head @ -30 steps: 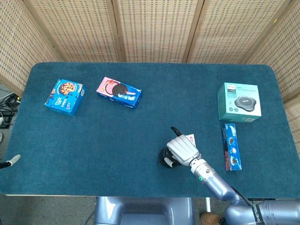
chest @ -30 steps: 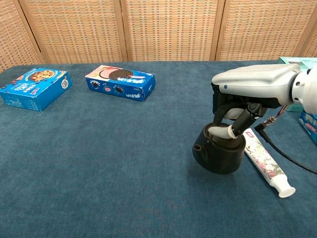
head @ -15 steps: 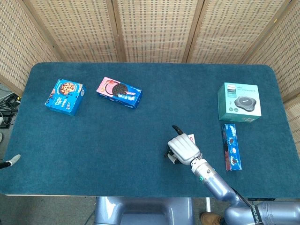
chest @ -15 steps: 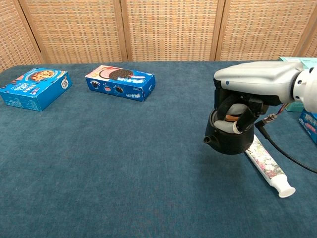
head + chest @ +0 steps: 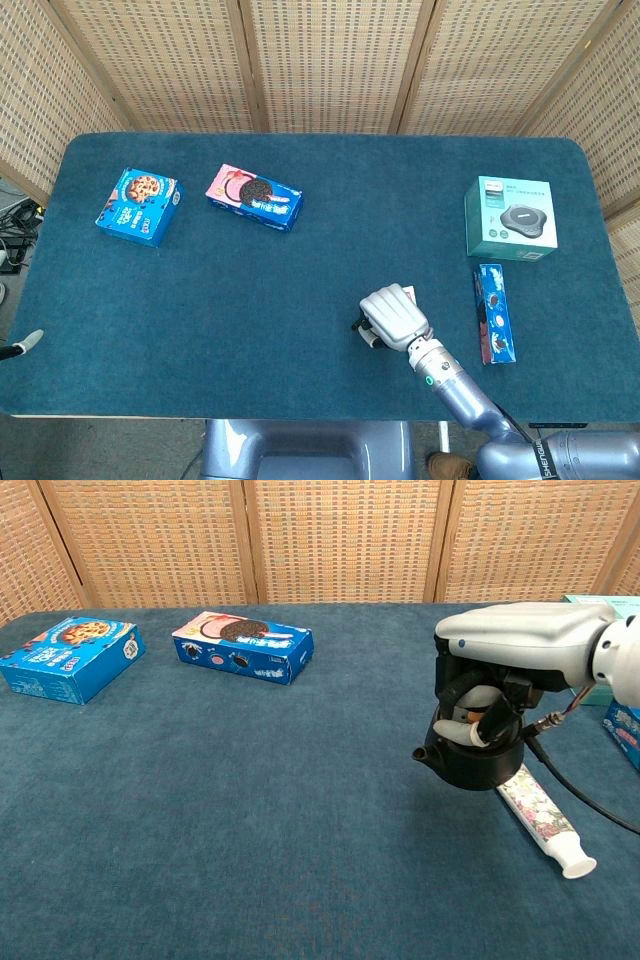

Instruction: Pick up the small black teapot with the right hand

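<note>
The small black teapot (image 5: 470, 765) hangs just above the blue cloth, its spout pointing left. My right hand (image 5: 510, 655) grips it from above, fingers curled inside its rim. In the head view the right hand (image 5: 393, 318) covers the teapot almost fully; only a dark sliver of the teapot (image 5: 360, 327) shows at its left edge. The left hand (image 5: 30, 340) shows only as a grey tip at the far left edge, so its fingers cannot be made out.
A floral toothpaste tube (image 5: 540, 815) lies right beside the teapot. A blue cookie box (image 5: 140, 206) and an Oreo box (image 5: 254, 197) sit at the back left. A teal box (image 5: 510, 217) and a narrow blue packet (image 5: 493, 312) lie to the right.
The right hand has kept the teapot above the cloth and barely moved; the pot went from tilted to nearly level. The left hand has not moved.
</note>
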`<state>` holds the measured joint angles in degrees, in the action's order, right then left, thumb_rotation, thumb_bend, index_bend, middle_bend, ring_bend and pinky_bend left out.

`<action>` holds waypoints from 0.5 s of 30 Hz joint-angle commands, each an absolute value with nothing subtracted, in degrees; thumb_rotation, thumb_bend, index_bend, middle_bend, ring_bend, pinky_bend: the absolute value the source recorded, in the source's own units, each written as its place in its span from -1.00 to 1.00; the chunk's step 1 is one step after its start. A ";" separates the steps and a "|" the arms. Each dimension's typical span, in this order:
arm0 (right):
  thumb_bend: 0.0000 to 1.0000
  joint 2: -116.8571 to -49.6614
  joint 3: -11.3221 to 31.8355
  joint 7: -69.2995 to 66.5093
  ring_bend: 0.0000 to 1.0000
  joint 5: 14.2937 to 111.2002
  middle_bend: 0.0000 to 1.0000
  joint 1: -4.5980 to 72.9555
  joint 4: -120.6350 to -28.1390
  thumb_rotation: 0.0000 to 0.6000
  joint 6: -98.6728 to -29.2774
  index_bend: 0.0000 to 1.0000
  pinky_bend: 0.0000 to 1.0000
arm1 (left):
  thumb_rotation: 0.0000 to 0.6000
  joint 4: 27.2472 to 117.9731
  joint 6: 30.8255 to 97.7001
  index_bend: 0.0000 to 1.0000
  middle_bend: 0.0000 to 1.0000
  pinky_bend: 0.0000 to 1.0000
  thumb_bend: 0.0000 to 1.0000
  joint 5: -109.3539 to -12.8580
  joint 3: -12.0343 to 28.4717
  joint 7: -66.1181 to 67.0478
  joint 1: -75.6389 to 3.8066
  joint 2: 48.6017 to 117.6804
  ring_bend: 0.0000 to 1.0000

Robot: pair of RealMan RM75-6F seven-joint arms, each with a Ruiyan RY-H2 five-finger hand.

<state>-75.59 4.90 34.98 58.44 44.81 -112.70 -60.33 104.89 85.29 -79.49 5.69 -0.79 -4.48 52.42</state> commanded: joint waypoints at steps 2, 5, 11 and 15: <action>0.43 -75.65 4.80 35.14 0.90 58.58 1.00 44.79 -112.63 1.00 -60.48 1.00 0.66 | 1.00 104.89 85.33 -1.00 -1.00 -1.00 -1.00 -79.56 5.67 -0.78 -4.46 52.40 -1.00; 0.44 -75.73 4.86 35.14 0.90 58.35 1.00 44.76 -112.64 1.00 -60.62 1.00 0.68 | 1.00 104.91 85.27 -1.00 -1.00 -1.00 -1.00 -79.62 5.64 -0.78 -4.48 52.40 -1.00; 0.44 -75.53 5.70 34.95 0.91 57.12 1.00 44.99 -113.12 1.00 -60.84 1.00 0.68 | 1.00 104.93 85.16 -1.00 -1.00 -1.00 -1.00 -79.57 5.65 -0.80 -4.53 52.39 -1.00; 0.44 -75.05 6.22 36.02 0.91 55.80 1.00 45.45 -114.02 1.00 -61.24 1.00 0.68 | 1.00 104.90 85.05 -1.00 -1.00 -1.00 -1.00 -79.50 5.69 -1.01 -4.58 52.34 -1.00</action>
<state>-75.16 6.11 35.84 55.97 45.33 -113.86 -61.13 104.90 85.06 -79.50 5.69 -1.00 -4.57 52.34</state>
